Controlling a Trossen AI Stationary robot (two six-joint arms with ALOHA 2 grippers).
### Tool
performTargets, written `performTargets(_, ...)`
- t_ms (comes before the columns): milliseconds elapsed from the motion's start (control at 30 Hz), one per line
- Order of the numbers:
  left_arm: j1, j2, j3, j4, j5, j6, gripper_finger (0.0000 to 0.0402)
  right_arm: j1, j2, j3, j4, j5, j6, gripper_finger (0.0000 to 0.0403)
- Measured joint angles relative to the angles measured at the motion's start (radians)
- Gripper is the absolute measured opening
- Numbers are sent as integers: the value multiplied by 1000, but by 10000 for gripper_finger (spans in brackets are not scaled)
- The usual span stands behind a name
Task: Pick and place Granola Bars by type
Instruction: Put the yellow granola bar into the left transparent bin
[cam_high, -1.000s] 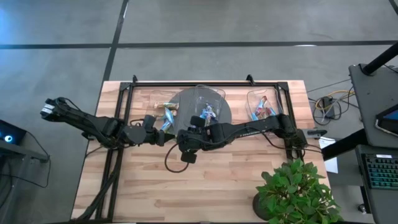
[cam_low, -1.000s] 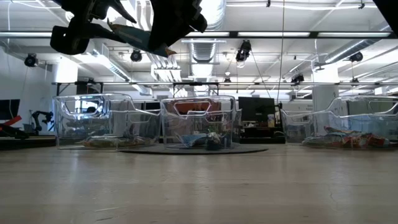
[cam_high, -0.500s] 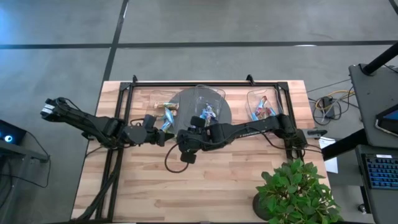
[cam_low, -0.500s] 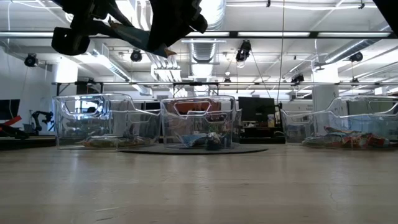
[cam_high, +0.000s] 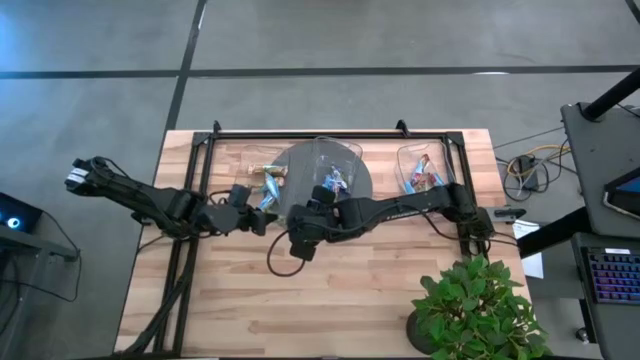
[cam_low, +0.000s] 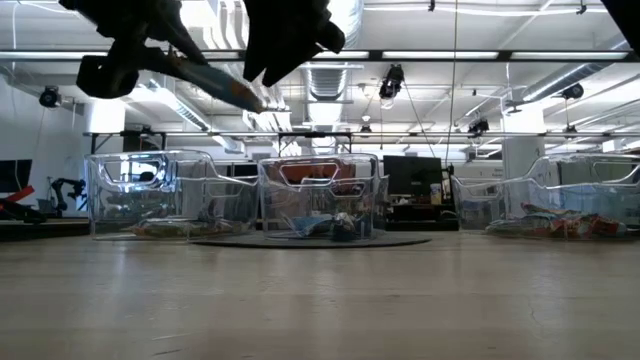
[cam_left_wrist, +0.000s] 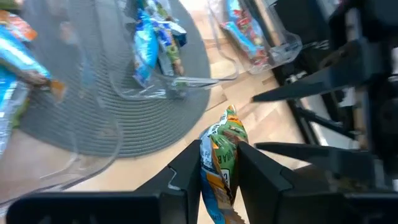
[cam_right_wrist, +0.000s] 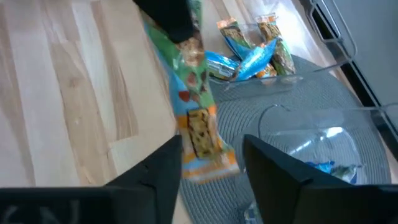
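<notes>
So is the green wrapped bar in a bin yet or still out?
Out. The left gripper holds the green bar in shut jaws, in the air over the wooden table; the right gripper is open at its free end.

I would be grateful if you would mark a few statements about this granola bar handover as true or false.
1. The left gripper is shut on a green-and-orange granola bar. True.
2. That bar lies flat on the table. False: the low view shows it held in the air, well above the tabletop.
3. The right gripper is open, with one finger on each side of the bar's free end. True.
4. The round gray mat is bare. False: a clear bin holding blue-wrapped bars stands on it.
</notes>
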Motion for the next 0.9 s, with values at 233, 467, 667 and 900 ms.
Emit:
performTargets(233,20,-19,0,-85,-44,-4,77,5,-15,0,-47,42,21,243)
performTargets(467,58,-92,49,-254,-241,64,74,26,-59,0,-112,242,32,297)
performTargets(667,85,-80,74,-470,-467,171,73,29,-72,0,-131,291,69,306)
performTargets(900,135,54,53,-469,-478,367,73,29,-68,-3,-135,290,89,296)
